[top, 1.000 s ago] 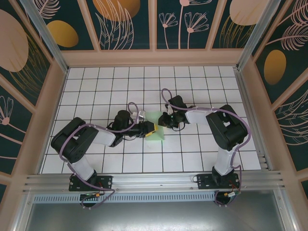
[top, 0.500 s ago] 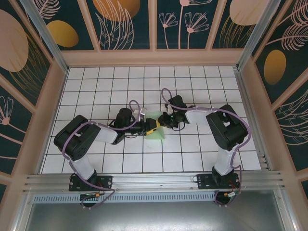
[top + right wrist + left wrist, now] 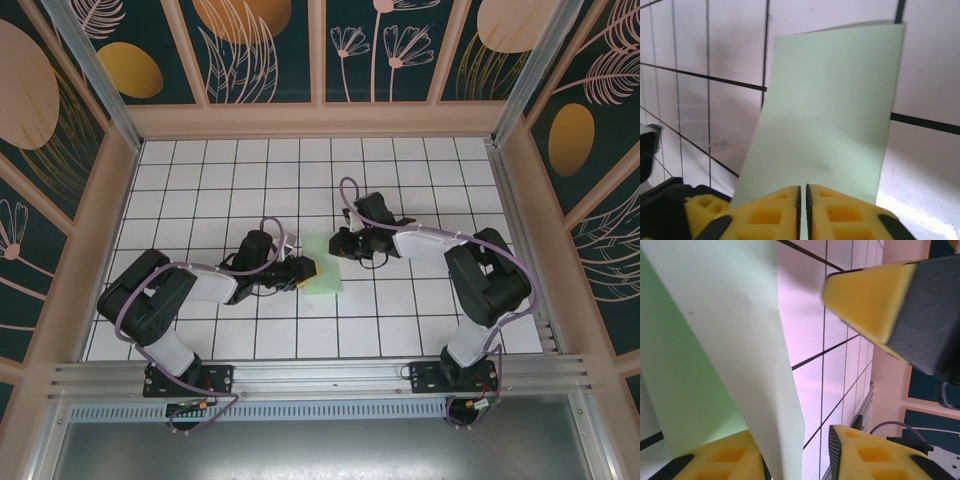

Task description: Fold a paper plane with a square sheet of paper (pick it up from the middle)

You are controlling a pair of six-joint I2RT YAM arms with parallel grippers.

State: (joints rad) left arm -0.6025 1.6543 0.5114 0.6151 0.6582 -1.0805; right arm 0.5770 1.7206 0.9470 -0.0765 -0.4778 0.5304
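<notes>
The square sheet of paper [image 3: 325, 270] lies mid-table as a pale green oblong. In the left wrist view the paper [image 3: 715, 340] shows a raised pale flap over a greener layer. My left gripper [image 3: 307, 270] is at its left edge, jaws apart; the flap's edge rests against the left finger [image 3: 715, 462], well clear of the other, left gripper [image 3: 796, 440]. My right gripper [image 3: 337, 243] is at the sheet's far right corner. Its yellow fingers meet at that corner of the paper [image 3: 835, 100], right gripper [image 3: 802, 189] shut. One right finger [image 3: 870, 295] looms in the left wrist view.
White grid tiles [image 3: 250, 190] spread all round the sheet. Wooden walls [image 3: 320, 120] fence the table at the back and sides. An aluminium rail [image 3: 320, 375] runs along the near edge by the arm bases.
My left gripper has drawn back a little to the left and toward me, off the sheet's middle. The right gripper has risen slightly, still at the paper.
</notes>
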